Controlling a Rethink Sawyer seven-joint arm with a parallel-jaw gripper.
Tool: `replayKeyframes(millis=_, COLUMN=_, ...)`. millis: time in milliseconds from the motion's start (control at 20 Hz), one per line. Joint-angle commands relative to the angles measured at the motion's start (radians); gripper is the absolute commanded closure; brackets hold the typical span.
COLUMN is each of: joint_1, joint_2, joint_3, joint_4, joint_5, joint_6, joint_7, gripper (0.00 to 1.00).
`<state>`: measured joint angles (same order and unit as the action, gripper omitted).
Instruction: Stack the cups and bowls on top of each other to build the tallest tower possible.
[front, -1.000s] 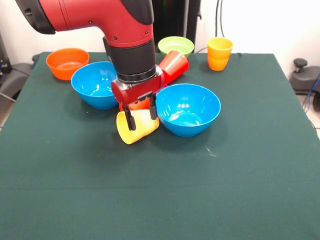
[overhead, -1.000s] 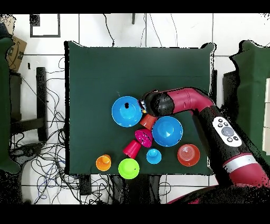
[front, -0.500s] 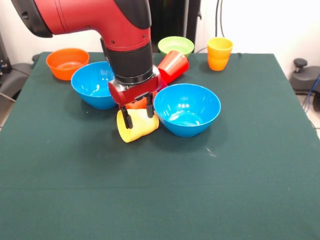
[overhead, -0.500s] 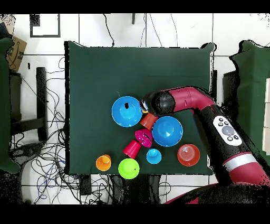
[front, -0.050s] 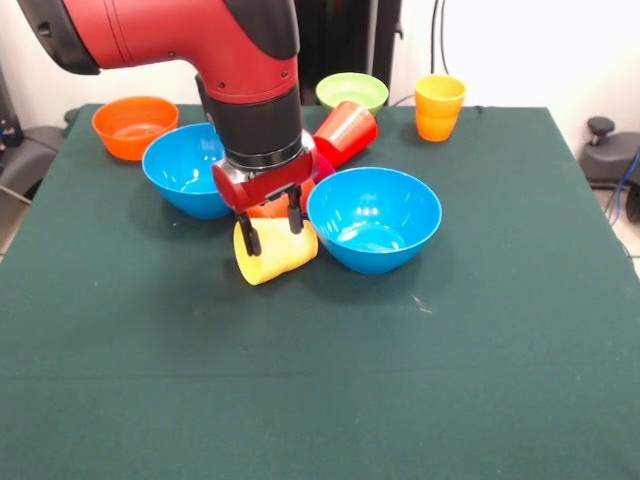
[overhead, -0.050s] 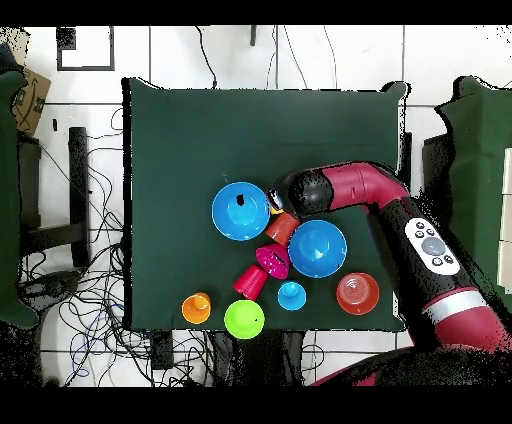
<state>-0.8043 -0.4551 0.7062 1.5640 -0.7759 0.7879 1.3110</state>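
The cups and bowls lie scattered on the green counter (front, -0.050s: 480, 330), with no tower begun. A pale yellow cup (front, -0.050s: 275, 252) lies on its side between the two large blue bowls, the left blue bowl (front, -0.050s: 190, 168) and the right blue bowl (front, -0.050s: 375, 218), nearly touching the right one. The pincer (front, -0.050s: 269, 229) hangs right over this cup, its two dark fingers (front, -0.050s: 252, 240) spread and straddling the upper part of the cup's wall, not visibly pressing it. Behind it an orange cup (front, -0.050s: 272, 209) is mostly hidden by the wrist, and a red cup (front, -0.050s: 345, 131) lies tipped near the lime-green bowl (front, -0.050s: 351, 91). An orange bowl (front, -0.050s: 134, 126) and a yellow-orange cup (front, -0.050s: 439, 107) sit at the far edge.

The risk, as I judge it, is the cup's shape: lying tapered and glossy, it may roll or squirt out when the fingers close, especially if they bite off-centre. It could knock against the right blue bowl or nudge the orange cup. A grip across the side wall would also leave the cup tilted, making an upright placement awkward.
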Motion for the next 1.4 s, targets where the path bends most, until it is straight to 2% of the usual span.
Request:
replayKeyframes(millis=50, joint_1=0.038, joint_2=0.015, joint_3=-0.036, joint_4=-0.071, joint_5=-0.135, joint_6=0.092, joint_7=-0.344, gripper=0.00)
replayKeyframes(millis=250, joint_1=0.038, joint_2=0.021, joint_3=-0.041, joint_4=-0.080, joint_5=-0.149, joint_6=0.108, joint_7=-0.349, gripper=0.00)
replayKeyframes(millis=500, joint_1=0.038, joint_2=0.040, joint_3=-0.059, joint_4=-0.101, joint_5=-0.200, joint_6=0.115, joint_7=-0.367, gripper=0.00)
replayKeyframes(millis=650, joint_1=0.029, joint_2=0.048, joint_3=-0.060, joint_4=-0.104, joint_5=-0.203, joint_6=0.123, joint_7=-0.380, gripper=0.00)
replayKeyframes(millis=950, joint_1=-0.002, joint_2=0.110, joint_3=-0.052, joint_4=-0.098, joint_5=-0.151, joint_6=0.184, joint_7=-0.408, gripper=0.00)
replayKeyframes(millis=1400, joint_1=-0.003, joint_2=0.187, joint_3=-0.057, joint_4=-0.133, joint_5=-0.098, joint_6=0.306, joint_7=-0.442, gripper=0.00)
